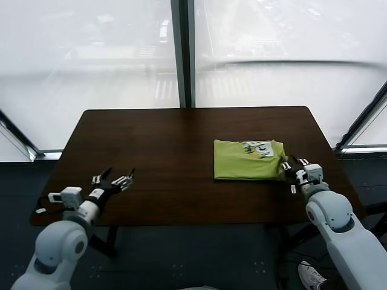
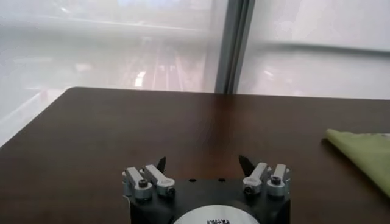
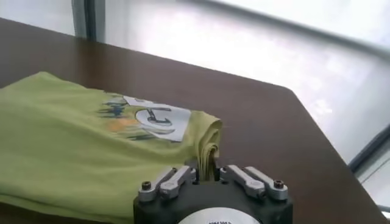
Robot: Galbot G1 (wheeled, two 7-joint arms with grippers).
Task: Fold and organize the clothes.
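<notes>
Right gripper [image 3: 210, 172] sits at the near right corner of the folded T-shirt [image 3: 73, 149], its jaws standing a little apart with the stacked edge of cloth between them; whether the fingers [image 3: 177, 179] press the fabric cannot be told. In the head view this gripper [image 1: 294, 170] lies low over the table [image 1: 163, 151] at the shirt's right edge, the arm reaching in from the robot's right.

Lime-green and folded into a neat rectangle, the T-shirt [image 1: 248, 160] rests flat on the right half of the dark brown table, well inside its edges. A white printed graphic [image 3: 155, 115] shows on the upper face near the far right corner.

Over on the other side, the left gripper [image 1: 113, 179] hovers above the near left part of the table, well apart from the shirt, its jaws spread wide and holding nothing. From the left wrist view that gripper [image 2: 202, 164] points across bare wood, with a corner of the shirt [image 2: 365, 152] off to one side.
</notes>
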